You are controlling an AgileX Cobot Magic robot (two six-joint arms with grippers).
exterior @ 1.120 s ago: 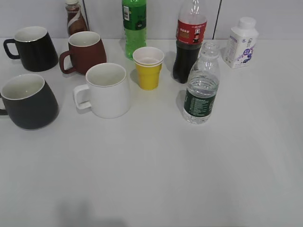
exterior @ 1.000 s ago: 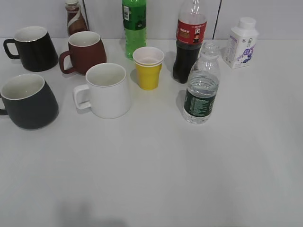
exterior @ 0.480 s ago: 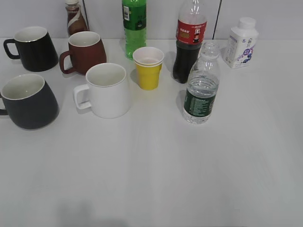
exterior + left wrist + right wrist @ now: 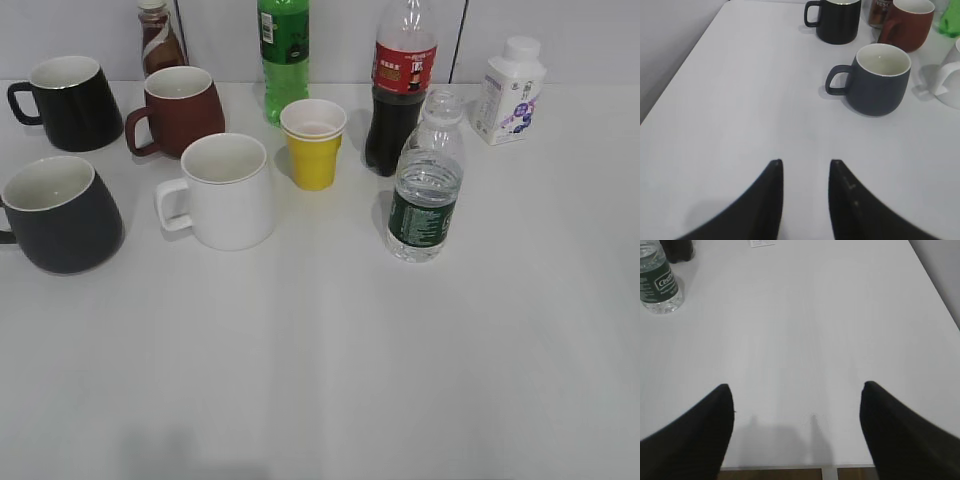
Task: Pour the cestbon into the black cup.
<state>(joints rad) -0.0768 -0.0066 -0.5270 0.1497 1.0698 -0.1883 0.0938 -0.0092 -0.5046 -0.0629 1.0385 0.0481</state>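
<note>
The cestbon (image 4: 427,185), a clear ribbed bottle with a dark green label and no cap, stands right of centre in the exterior view; its lower part shows in the right wrist view (image 4: 658,280). The black cup (image 4: 60,213), matte charcoal with a white inside, stands at the left edge and also shows in the left wrist view (image 4: 877,80). My left gripper (image 4: 805,162) is open and empty over bare table, short of the cup. My right gripper (image 4: 797,387) is wide open and empty near the front edge, far from the bottle. Neither gripper shows in the exterior view.
A white mug (image 4: 225,190), yellow paper cup (image 4: 314,143), dark red-brown mug (image 4: 180,108), glossy black mug (image 4: 70,100), green soda bottle (image 4: 284,55), cola bottle (image 4: 398,90), small brown bottle (image 4: 158,38) and white milk bottle (image 4: 510,90) stand at the back. The table's front edge (image 4: 790,467) is close.
</note>
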